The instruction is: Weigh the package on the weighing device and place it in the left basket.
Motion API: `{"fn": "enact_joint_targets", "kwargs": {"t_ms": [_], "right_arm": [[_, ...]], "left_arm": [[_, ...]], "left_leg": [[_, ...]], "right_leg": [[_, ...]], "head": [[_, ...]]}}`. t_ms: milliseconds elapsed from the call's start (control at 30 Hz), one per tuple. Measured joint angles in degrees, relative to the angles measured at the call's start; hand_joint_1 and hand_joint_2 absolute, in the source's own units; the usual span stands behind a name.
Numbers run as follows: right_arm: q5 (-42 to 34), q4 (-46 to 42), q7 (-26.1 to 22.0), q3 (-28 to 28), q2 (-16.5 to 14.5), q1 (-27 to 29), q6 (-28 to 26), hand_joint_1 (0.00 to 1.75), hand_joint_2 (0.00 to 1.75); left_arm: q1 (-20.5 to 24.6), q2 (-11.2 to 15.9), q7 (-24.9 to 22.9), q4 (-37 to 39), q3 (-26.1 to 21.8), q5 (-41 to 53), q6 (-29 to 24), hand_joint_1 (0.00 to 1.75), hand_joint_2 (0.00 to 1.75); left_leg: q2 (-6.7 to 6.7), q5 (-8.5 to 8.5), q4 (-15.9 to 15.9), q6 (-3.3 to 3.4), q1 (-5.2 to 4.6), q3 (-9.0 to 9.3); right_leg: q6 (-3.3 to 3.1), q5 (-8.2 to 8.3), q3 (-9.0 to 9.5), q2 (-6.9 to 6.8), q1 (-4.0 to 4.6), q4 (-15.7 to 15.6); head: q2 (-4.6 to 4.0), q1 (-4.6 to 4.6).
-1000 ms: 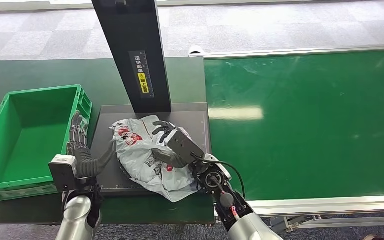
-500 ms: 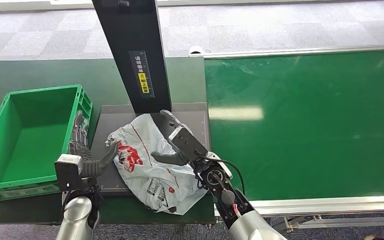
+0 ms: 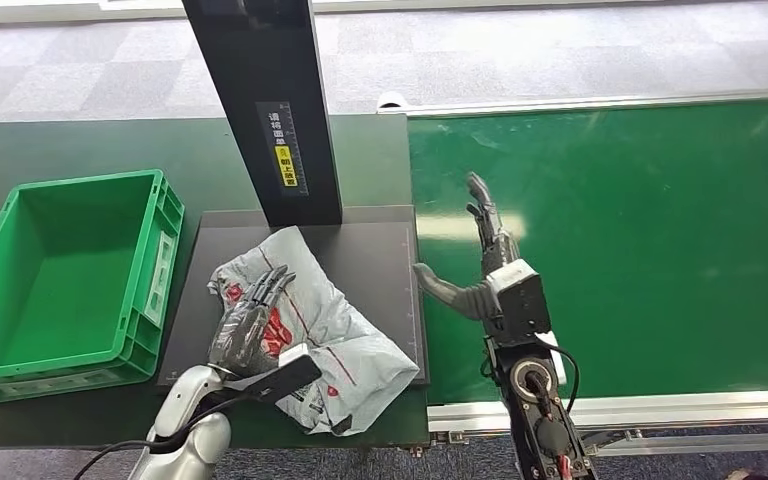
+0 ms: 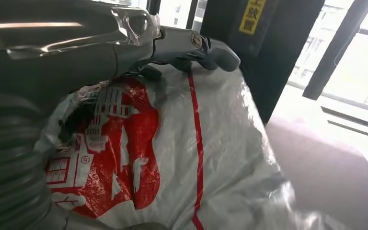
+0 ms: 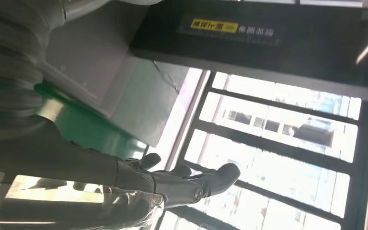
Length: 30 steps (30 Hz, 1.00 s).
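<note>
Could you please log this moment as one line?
package: on scale platform | left hand: rests on package | right hand: open over conveyor belt | green basket: empty

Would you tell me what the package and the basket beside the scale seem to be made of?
The package looks like thin glossy plastic film, a printed white mailer bag: it crinkles and shines. The basket looks like rigid moulded green plastic, judging by its ribbed walls and even colour.

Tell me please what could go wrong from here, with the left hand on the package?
1. The left hand lies flat on the package; the slippery bag may slide out when lifted.
2. One corner of the package hangs over the near edge of the scale, so a push could drop it.
3. The basket wall is high; a low carry could catch the bag on its rim.
</note>
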<state>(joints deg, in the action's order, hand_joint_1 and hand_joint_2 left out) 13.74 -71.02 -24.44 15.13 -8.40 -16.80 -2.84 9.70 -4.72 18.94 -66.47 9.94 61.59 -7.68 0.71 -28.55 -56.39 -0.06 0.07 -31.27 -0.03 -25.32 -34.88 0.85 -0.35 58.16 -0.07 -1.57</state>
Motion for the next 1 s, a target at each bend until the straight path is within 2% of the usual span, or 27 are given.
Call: {"fn": "enact_joint_targets", "kwargs": {"t_ms": [133,300,433,533,667,900,1000], "right_arm": [[-0.2,-5.0,-0.4,-1.3,0.9,2.9,0.0,0.0,1.75],[-0.3,-7.9,-0.4,-1.7,1.5,4.0,0.0,0.0,1.75],[-0.5,-9.6,-0.5,-1.7,1.6,4.4,0.0,0.0,1.75],[-0.7,-10.6,-0.8,-1.7,1.7,4.7,-0.1,0.0,1.75],[-1.3,-11.7,-1.1,-1.7,1.9,5.1,-0.5,0.0,1.75],[-1.4,-13.3,-1.2,-2.1,2.0,6.6,-0.8,0.0,1.75],[-1.5,-13.6,-1.4,-2.6,2.1,7.2,-0.8,0.0,1.75]], "left_arm": [[2.9,0.8,-0.1,6.1,1.6,2.8,-0.9,0.0,1.75],[5.4,1.2,-0.4,9.9,2.8,3.8,-0.4,0.0,1.75],[6.6,1.3,-0.5,11.9,3.6,4.5,0.4,1.72,1.75],[6.8,1.4,0.1,12.8,4.0,3.9,1.2,1.75,1.75],[6.4,2.1,3.3,12.3,4.0,-0.6,0.7,1.75,1.75],[2.5,4.0,5.9,4.1,4.0,-7.1,-0.5,1.75,1.75],[1.2,4.8,7.3,0.5,3.9,-8.3,-2.7,1.75,1.75]], "left_leg": [[0.04,-0.03,0.0,0.0,0.0,0.22],[0.26,-0.09,0.1,0.03,0.0,0.83],[0.35,-0.1,0.1,0.07,-0.02,1.21],[0.37,-0.13,0.1,0.09,-0.02,1.49],[0.28,-0.09,0.1,0.05,-0.02,1.57],[0.2,-0.06,0.1,0.01,-0.01,1.09],[0.2,-0.06,0.1,0.01,-0.01,0.77]], "right_leg": [[0.0,-0.05,0.35,-0.04,0.0,0.0],[0.11,-0.2,1.11,-0.16,-0.02,0.0],[0.12,-0.21,1.54,-0.28,-0.06,-0.1],[0.13,-0.23,1.81,-0.29,-0.06,-0.1],[0.11,-0.19,1.83,-0.27,-0.04,0.0],[0.08,-0.16,1.18,-0.25,-0.01,0.0],[0.08,-0.16,0.86,-0.25,-0.01,0.0]], "head": [[0.0,-0.02],[0.0,0.01],[0.0,0.0],[0.0,0.01],[0.0,0.0],[0.0,0.0],[0.0,0.01]]}}
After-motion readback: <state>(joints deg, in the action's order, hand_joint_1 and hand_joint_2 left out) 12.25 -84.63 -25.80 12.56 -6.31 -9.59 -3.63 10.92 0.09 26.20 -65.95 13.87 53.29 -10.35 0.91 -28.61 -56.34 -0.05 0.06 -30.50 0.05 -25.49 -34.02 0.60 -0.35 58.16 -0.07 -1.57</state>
